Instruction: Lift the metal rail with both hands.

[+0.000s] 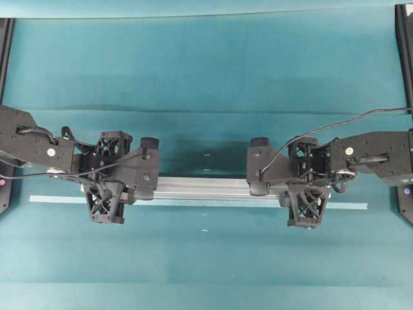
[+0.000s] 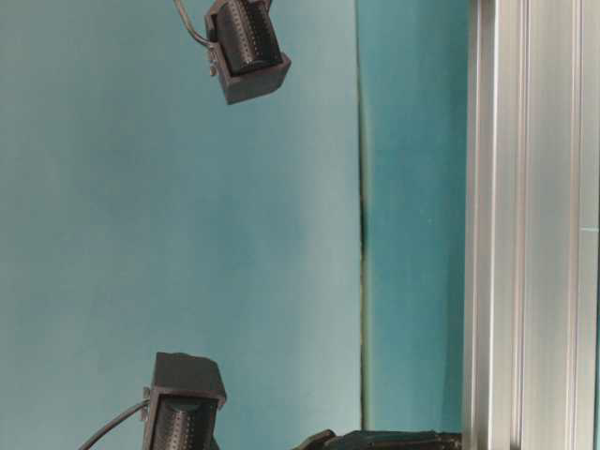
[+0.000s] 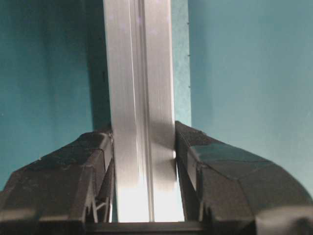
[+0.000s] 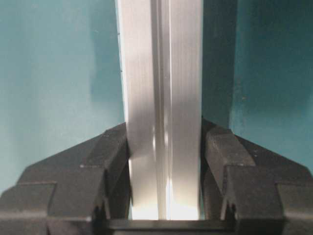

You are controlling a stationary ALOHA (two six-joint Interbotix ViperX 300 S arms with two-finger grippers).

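The metal rail [image 1: 203,187] is a long silver grooved bar lying left to right across the middle of the teal table. My left gripper [image 1: 106,184] is shut on it near its left end, one lattice finger on each side. Near the right end, my right gripper [image 1: 310,186] grips it the same way. In the left wrist view the rail [image 3: 139,73] runs straight out between the black fingers [image 3: 93,161], which press its sides. The right wrist view shows the rail [image 4: 161,58] clamped likewise. A dark shadow lies on the table beside the rail. The table-level view shows the rail [image 2: 534,225] close up.
A thin pale tape strip [image 1: 193,203] runs along the table just in front of the rail and reaches past both its ends. Black frame posts [image 1: 5,64] [image 1: 405,51] stand at the table's left and right edges. Black arm blocks [image 2: 248,52] [image 2: 187,403] hang in the table-level view.
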